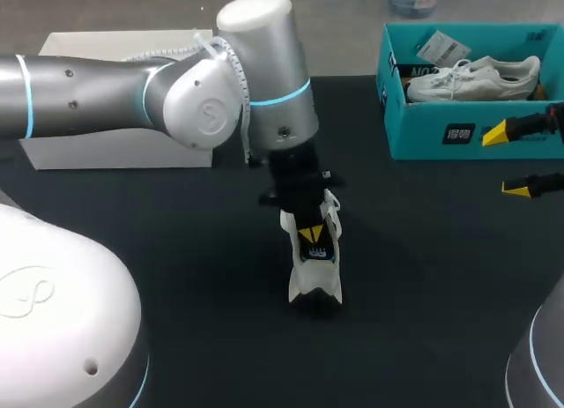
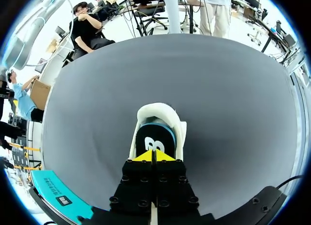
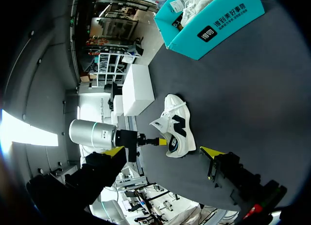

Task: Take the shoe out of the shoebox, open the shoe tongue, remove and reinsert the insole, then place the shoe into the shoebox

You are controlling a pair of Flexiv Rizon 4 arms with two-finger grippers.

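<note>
Standing near middle of black table (image 1: pixel 203 249): white shoe (image 1: pixel 315 269) with black side marks, black inside bearing white logo. Left gripper (image 1: pixel 310 234) at its opening, fingertips pressed together; whether pinching anything, cannot tell. Right gripper (image 1: pixel 509 161) spread wide before teal shoebox (image 1: pixel 441 130), which holds second white shoe (image 1: pixel 471 77).
</note>
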